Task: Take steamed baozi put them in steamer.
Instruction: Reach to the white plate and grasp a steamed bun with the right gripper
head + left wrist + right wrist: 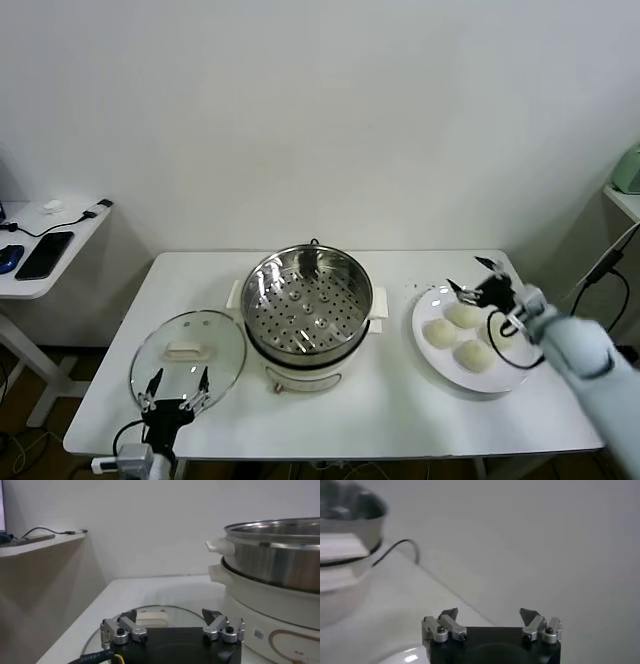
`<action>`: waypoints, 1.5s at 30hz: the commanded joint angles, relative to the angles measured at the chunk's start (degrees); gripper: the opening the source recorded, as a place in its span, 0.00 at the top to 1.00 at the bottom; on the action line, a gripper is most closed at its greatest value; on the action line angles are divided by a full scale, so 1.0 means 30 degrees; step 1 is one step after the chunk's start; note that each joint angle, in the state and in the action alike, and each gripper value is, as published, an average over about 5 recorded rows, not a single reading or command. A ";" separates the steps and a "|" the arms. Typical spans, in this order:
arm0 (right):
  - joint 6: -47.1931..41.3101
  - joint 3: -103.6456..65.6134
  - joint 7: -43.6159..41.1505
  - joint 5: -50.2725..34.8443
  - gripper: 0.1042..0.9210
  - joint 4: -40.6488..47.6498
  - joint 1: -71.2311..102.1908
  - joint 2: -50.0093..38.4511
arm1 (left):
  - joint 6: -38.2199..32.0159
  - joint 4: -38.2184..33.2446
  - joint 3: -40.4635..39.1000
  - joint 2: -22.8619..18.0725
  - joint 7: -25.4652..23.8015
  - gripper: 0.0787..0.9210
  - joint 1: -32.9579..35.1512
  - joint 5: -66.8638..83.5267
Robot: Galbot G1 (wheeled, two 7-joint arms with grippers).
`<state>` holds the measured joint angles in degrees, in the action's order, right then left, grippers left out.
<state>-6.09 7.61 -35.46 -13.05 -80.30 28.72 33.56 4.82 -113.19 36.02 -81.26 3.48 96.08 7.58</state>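
Four steamed baozi (463, 335), smooth, round and cream-white, sit clustered on a flat white plate (432, 348) at about 3 o'clock from the steamer (307, 305). The steamer is a shiny steel pot with a perforated tray inside, a white base and small white side handles; it stands mid-table and holds no buns. The right gripper (486, 295) hovers well above the plate at the buns' 12 o'clock edge, its jaws spread wide and holding nothing. The left gripper (176, 389) waits at the steamer's 8 o'clock, over the near rim of the glass lid (188, 350), its jaws likewise apart and empty.
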 commanded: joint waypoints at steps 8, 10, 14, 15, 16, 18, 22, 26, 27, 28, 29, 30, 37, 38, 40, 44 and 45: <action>0.4446 2.3925 -1.2105 0.1138 0.12 0.8404 -2.0704 -0.0637 | -0.0243 0.0316 -0.0108 -0.0190 -0.0019 0.12 -0.0190 -0.0001; 0.4416 2.4834 -1.2407 0.1100 0.12 0.8985 -2.1023 0.0296 | -0.0267 0.0427 -0.0157 -0.0214 -0.0026 0.12 -0.0276 -0.0050; 0.3930 2.5137 -1.2053 0.0915 0.12 1.0051 -1.9830 0.2147 | -0.0268 0.0565 -0.0231 -0.0288 -0.0091 0.12 -0.0400 -0.0177; 0.3798 2.4976 -1.1863 0.0889 0.12 1.0405 -1.9342 0.2589 | -0.0264 0.0576 -0.0242 -0.0309 -0.0134 0.12 -0.0411 -0.0211; 0.3701 2.4783 -1.1665 0.0932 0.12 1.0784 -1.8886 0.2988 | -0.0264 0.0580 -0.0248 -0.0325 -0.0179 0.12 -0.0410 -0.0242; 0.3507 2.4231 -1.1124 0.1019 0.12 1.1722 -1.7848 0.3892 | -0.0280 0.0596 -0.0246 -0.0345 -0.0258 0.12 -0.0389 -0.0289; 0.3106 2.2862 -1.0014 0.0676 0.12 1.3466 -1.6077 0.5429 | -0.0368 0.0730 -0.0211 -0.0300 -0.0282 0.12 -0.0321 -0.0308; 0.2687 2.1818 -0.9328 0.0580 0.12 1.4816 -1.4683 0.6592 | -0.0392 0.0939 -0.0199 -0.0223 -0.0304 0.12 -0.0318 -0.0302; 0.2541 2.1628 -0.9179 0.0553 0.12 1.5040 -1.4424 0.6797 | -0.0388 0.0962 -0.0200 -0.0202 -0.0314 0.12 -0.0318 -0.0300; 0.2373 2.1443 -0.9055 0.0465 0.12 1.5206 -1.4188 0.6959 | -0.0387 0.0969 -0.0201 -0.0183 -0.0323 0.12 -0.0317 -0.0300; 0.2227 2.1284 -0.8980 0.0363 0.12 1.5295 -1.3967 0.7087 | -0.0376 0.0972 -0.0201 -0.0169 -0.0332 0.12 -0.0322 -0.0300; 0.2109 2.1144 -0.8920 0.0273 0.12 1.5348 -1.3786 0.7189 | -0.0361 0.0978 -0.0204 -0.0155 -0.0338 0.12 -0.0330 -0.0299; 0.1738 2.0430 -0.8135 0.0341 0.12 1.5940 -1.3111 0.7759 | -0.0351 0.1022 -0.0310 -0.0162 -0.0349 0.12 -0.0456 -0.0348; 0.1671 2.0409 -0.8089 0.0419 0.12 1.5977 -1.3093 0.7793 | -0.0349 0.1014 -0.0334 -0.0173 -0.0353 0.12 -0.0481 -0.0367; 0.1530 2.0395 -0.8000 0.0615 0.12 1.6049 -1.3056 0.7839 | -0.0339 0.0990 -0.0378 -0.0205 -0.0366 0.12 -0.0519 -0.0399; 0.1304 2.0138 -0.7885 0.0682 0.12 1.6229 -1.2875 0.7905 | -0.0332 0.0900 -0.0446 -0.0265 -0.0374 0.12 -0.0500 -0.0434; 0.1268 2.0037 -0.7882 0.0651 0.13 1.6252 -1.2811 0.7920 | -0.0333 0.0885 -0.0456 -0.0276 -0.0373 0.12 -0.0485 -0.0442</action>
<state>-1.54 67.92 -59.71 -11.12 -33.73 -10.37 55.76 3.79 -110.55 34.64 -82.08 2.40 94.66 6.21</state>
